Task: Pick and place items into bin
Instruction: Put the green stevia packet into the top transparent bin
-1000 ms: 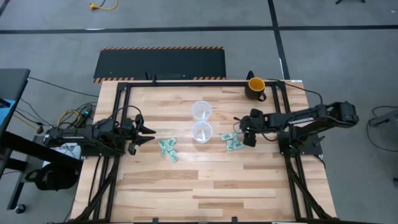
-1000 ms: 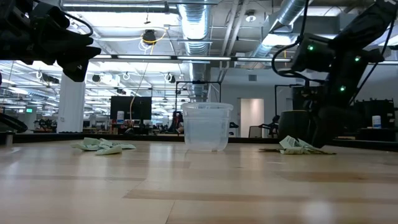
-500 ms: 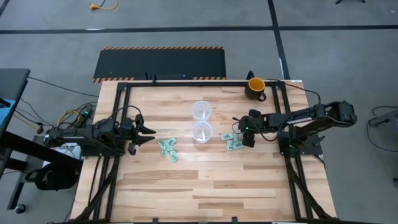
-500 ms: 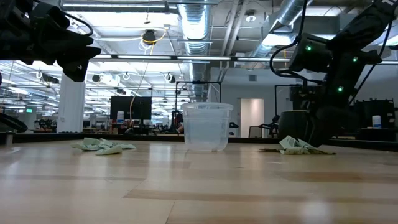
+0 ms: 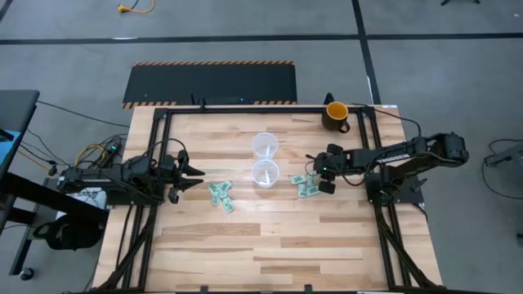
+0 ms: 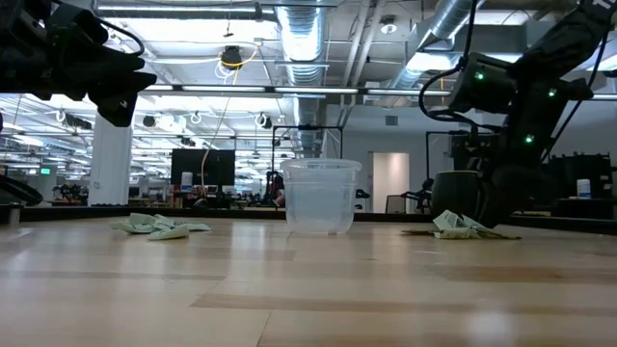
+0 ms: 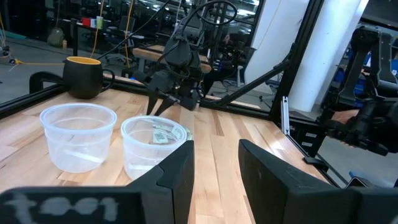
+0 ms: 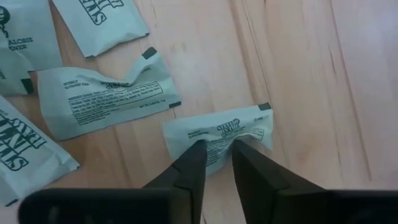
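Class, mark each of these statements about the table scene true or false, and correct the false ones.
1. Two clear tubs stand mid-table. True.
2. The right gripper has its fingertips on a packet. True.
3. The mug lies on its side. False: it stands upright at the far edge.
4. The left gripper holds a packet. False: it holds nothing and points toward the tubs.
5. Packets also lie near the left gripper. True.
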